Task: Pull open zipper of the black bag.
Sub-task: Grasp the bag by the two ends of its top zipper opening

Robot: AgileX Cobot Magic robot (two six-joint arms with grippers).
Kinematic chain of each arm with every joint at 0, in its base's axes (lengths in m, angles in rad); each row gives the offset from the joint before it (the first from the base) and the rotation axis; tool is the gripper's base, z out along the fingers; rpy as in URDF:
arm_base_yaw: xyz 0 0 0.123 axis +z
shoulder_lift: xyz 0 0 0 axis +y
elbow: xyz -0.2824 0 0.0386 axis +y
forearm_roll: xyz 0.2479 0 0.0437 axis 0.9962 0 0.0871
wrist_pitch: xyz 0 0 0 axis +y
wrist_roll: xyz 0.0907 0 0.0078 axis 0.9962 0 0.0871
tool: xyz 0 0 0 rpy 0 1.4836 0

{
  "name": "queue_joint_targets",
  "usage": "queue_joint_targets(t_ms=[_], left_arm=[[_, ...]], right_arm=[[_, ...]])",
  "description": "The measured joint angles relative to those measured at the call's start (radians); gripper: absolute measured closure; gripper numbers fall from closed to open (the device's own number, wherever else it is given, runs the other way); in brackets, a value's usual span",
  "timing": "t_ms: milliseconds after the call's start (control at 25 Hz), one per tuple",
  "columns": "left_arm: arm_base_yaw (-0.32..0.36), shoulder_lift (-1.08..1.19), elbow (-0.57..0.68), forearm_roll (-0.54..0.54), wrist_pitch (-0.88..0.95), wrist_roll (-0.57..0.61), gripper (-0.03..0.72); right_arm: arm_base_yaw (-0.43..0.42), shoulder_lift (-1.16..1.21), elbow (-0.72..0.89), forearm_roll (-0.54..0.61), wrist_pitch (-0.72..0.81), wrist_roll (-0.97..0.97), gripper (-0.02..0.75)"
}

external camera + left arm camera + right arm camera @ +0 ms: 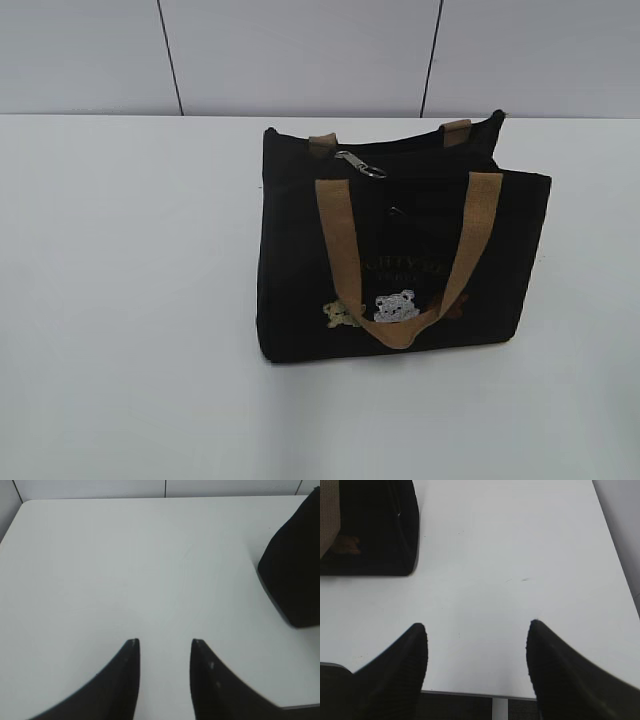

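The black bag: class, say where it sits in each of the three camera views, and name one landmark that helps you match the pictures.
Exterior view: the black bag stands upright right of centre, tan handles toward the camera.
Left wrist view: only a dark corner of it shows at the right edge.
Right wrist view: its lower corner fills the top left.
Shared landmark: the white table, bare around the bag in all three.

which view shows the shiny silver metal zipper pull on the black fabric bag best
The exterior view: the shiny silver metal zipper pull lies in plain sight on the top edge of the black fabric bag, near its left end. Both wrist views catch only a dark corner of the bag, with no pull visible.
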Motion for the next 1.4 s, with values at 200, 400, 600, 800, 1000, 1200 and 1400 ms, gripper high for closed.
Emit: queue_joint_targets(t_ms=[200,400,600,800,1000,1200,1400], left_arm=[[0.000,0.000,0.000,0.000,0.000,0.000,0.433],[0.000,0.000,0.000,0.000,0.000,0.000,0.433],[0.000,0.000,0.000,0.000,0.000,0.000,0.433],[0.000,0.000,0.000,0.000,0.000,0.000,0.433],[0.000,0.000,0.000,-0.001,0.000,0.000,0.425],[0.000,0.000,0.000,-0.004,0.000,0.000,0.216],[0.000,0.004,-0.012,-0.004,-0.034,0.006,0.148]], right_arm=[[0.000,0.000,0.000,0.000,0.000,0.000,0.265],[0.000,0.000,0.000,0.000,0.000,0.000,0.265],[0.000,0.000,0.000,0.000,0.000,0.000,0.265],[0.000,0.000,0.000,0.000,0.000,0.000,0.265],[0.000,0.000,0.000,0.000,-0.001,0.000,0.265],[0.000,0.000,0.000,0.000,-0.001,0.000,0.265],[0.000,0.000,0.000,0.001,-0.001,0.000,0.265]])
